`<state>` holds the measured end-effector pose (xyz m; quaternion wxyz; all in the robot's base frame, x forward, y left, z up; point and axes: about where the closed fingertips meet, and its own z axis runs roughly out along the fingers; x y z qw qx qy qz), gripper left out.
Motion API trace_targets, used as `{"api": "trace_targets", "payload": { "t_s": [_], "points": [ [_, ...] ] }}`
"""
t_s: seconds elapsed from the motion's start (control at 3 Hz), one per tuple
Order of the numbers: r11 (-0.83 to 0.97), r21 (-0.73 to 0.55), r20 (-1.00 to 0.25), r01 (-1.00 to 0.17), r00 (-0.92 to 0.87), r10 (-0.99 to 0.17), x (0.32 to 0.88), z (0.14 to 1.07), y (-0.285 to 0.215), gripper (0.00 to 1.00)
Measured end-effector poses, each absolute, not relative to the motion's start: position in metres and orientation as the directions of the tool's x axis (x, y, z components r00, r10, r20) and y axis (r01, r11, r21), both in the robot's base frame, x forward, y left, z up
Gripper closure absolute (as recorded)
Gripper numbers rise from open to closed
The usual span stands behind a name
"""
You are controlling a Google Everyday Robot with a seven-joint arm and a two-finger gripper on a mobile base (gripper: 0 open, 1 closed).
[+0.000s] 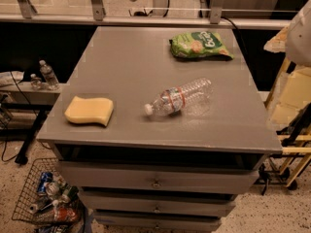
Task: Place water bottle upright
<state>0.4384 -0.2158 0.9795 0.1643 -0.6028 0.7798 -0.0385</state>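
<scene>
The water bottle [179,98] lies on its side near the middle of the grey cabinet top [131,57]. It is clear ribbed plastic with a white label with red and blue bands. Its white cap [148,110] points to the front left and its base to the back right. My gripper is partly in view. A white rounded shape [300,30] at the right edge is part of my arm, well away from the bottle.
A yellow sponge [89,110] lies at the front left of the top. A green snack bag [200,44] lies at the back right. Two small clear bottles [43,75] stand on a low shelf to the left. A wire basket of cans [46,197] sits on the floor.
</scene>
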Motion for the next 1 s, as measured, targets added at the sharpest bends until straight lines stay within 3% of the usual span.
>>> {"api": "trace_targets", "payload": {
  "t_s": [0.33, 1.0],
  "points": [
    [0.270, -0.258, -0.210, -0.928, -0.219, -0.953, 0.438, 0.979, -0.216, 0.00],
    [-0.097, -0.203, -0.186, -0.974, 0.135, -0.973, 0.497, 0.941, -0.125, 0.00]
  ]
}}
